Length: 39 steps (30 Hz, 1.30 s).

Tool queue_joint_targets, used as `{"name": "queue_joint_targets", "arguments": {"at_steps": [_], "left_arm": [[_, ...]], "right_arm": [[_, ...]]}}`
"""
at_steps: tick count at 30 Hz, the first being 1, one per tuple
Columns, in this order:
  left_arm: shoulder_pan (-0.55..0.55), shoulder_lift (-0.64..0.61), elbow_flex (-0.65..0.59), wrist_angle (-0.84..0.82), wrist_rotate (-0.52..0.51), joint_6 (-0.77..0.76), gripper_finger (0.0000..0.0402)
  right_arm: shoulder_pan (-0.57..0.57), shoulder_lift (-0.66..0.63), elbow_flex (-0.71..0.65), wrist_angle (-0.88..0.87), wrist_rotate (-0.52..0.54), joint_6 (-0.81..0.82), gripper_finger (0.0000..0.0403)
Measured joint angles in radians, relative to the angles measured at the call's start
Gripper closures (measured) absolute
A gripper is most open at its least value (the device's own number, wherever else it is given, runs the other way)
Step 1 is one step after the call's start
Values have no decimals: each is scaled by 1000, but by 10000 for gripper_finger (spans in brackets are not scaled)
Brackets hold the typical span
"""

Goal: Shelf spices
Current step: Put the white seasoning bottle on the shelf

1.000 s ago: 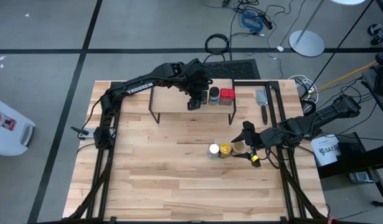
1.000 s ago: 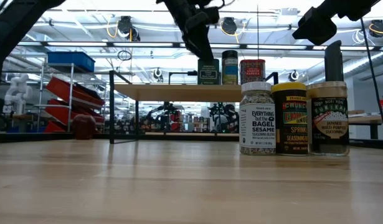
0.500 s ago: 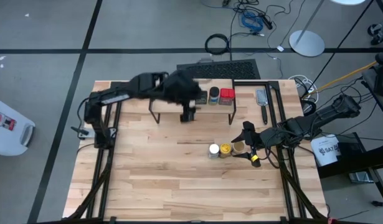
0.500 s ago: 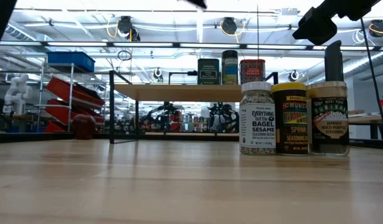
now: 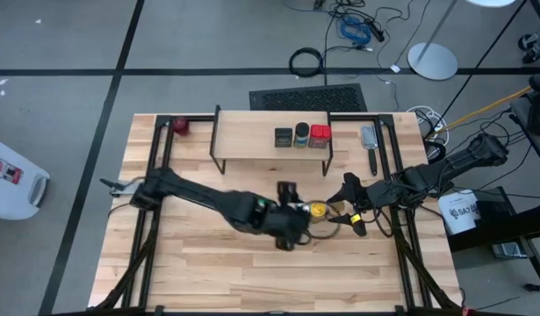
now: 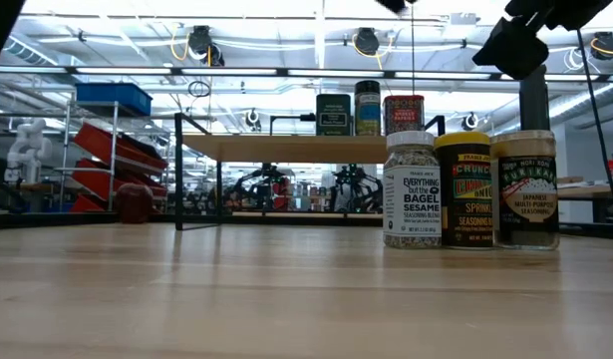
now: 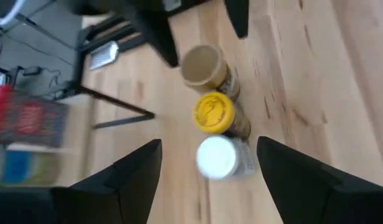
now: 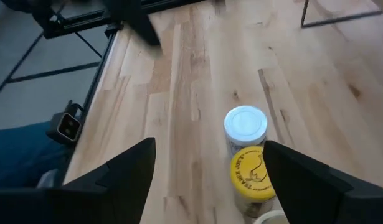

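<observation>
- Wooden table [image 5: 208, 263] carries the shelf [image 5: 243, 145].
- Three spices [image 5: 300, 136] stand on the shelf; three jars [image 6: 470, 189] stand before it.
- Left gripper [image 7: 210, 171] hovers spread, empty, above the jars.
- Right gripper [image 8: 210, 165], fingers apart, waits beside the jars.

The wooden table [image 5: 190, 254] carries a low shelf [image 5: 248, 145] near its far edge, with a dark tin [image 5: 283, 137], a dark jar [image 5: 300, 135] and a red tin [image 5: 319, 134] in a row on its plank. Standing upright on the tabletop, side by side, are a white-capped jar [image 6: 412, 189], a yellow-topped jar [image 6: 464, 189] and a tan-topped jar [image 6: 526, 189]. A small dark-red ball [image 5: 179, 125] sits at the far left corner, and a grater [image 5: 370, 145] lies right of the shelf.
</observation>
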Motion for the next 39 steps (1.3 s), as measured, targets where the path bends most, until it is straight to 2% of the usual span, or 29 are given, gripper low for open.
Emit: {"name": "queue_joint_targets", "arguments": {"at_steps": [4,9,12,14,18,21,25,27,31,34,36,39], "left_arm": [[11,89,-1,39,-9,-5,129],[28,133,-1,36,-40,-31,129],[31,128,0,7,-50,-98,129],[22,120,0,-74,-69,-188,129],[-45,119,0,-293,-229,-441,129],[-113,119,-7,-391,-369,-669,129],[-178,123,-36,-396,-666,-710,129],[-173,117,-35,-420,-711,-713,129],[-143,110,-36,-502,-709,-824,129],[-129,99,-65,-519,-666,-868,129],[-119,95,-116,-511,-595,-868,129],[-113,92,-212,-382,-432,-819,129]], "right_arm": [[46,0,0,-2,0,36,117],[129,0,0,-10,7,63,117],[172,0,0,-10,11,85,117],[195,0,0,-10,18,100,117],[250,0,0,-17,69,110,117],[286,0,0,-16,119,102,117],[313,0,0,-16,165,77,117],[314,0,0,-16,172,75,117],[313,0,0,-15,197,55,117],[313,0,0,-4,219,27,117],[313,0,0,1,221,22,117],[313,0,0,1,222,19,117]]}}
